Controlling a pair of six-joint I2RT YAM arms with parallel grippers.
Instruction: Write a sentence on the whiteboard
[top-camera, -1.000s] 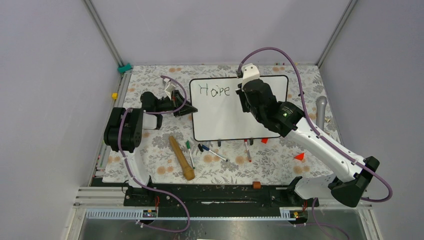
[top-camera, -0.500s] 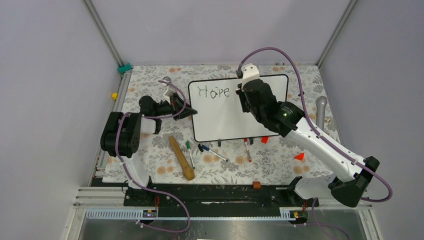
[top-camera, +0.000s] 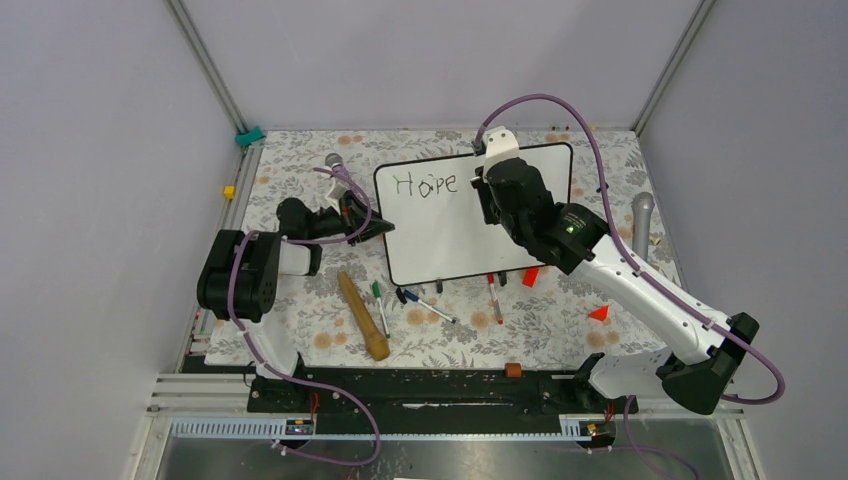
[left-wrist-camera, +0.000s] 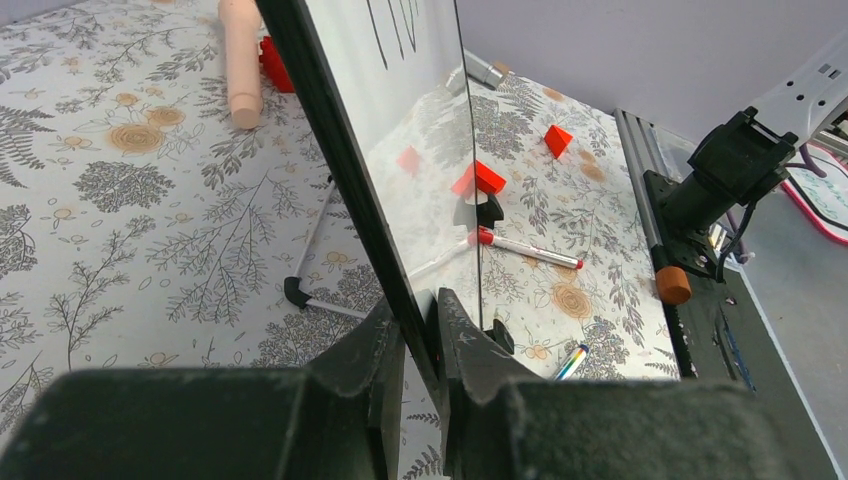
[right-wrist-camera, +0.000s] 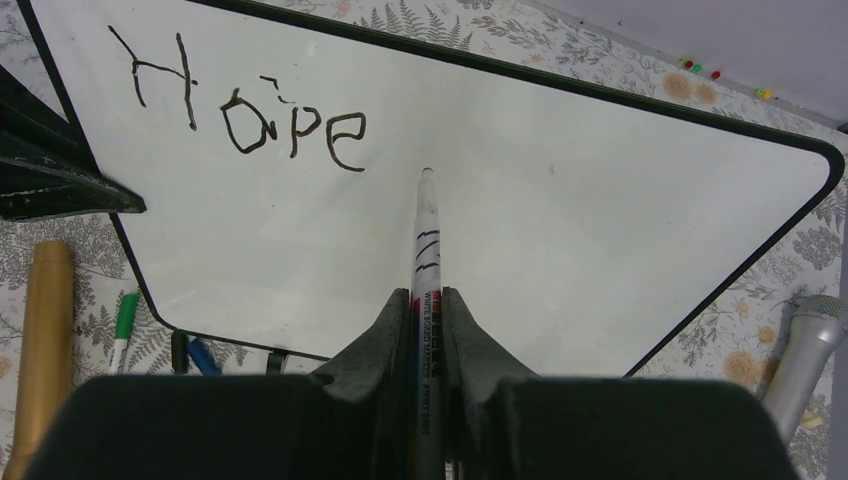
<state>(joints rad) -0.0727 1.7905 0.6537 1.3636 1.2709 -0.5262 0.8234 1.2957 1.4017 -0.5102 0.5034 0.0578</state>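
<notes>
The glossy, thin-framed whiteboard (top-camera: 432, 232) is stood near the desk's (top-camera: 300, 180) middle, its left rim pinched by the left gripper (left-wrist-camera: 415, 315). A slim marker (right-wrist-camera: 425, 225) is clenched in the right gripper (right-wrist-camera: 428, 302), tipped beside the sentence (right-wrist-camera: 250, 115), reading "Hope".

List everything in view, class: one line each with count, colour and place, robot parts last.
whiteboard: one, white, black frame, standing mid-table
sentence: one word so far, "Hope", dark, board's upper left
held marker: one, white barrel, in the right hand
loose markers: three, green-capped, blue, red-capped, in front of the board
wooden stick: one, tan, front left of the board
red blocks: two, front right of the board
microphones: two, silver, right of the board and beyond its left corner
yellow cube: one, table's left edge
teal clip: one, far left corner
left hand: one, black, shut on the board's left edge
right hand: one, black, shut on the held marker
</notes>
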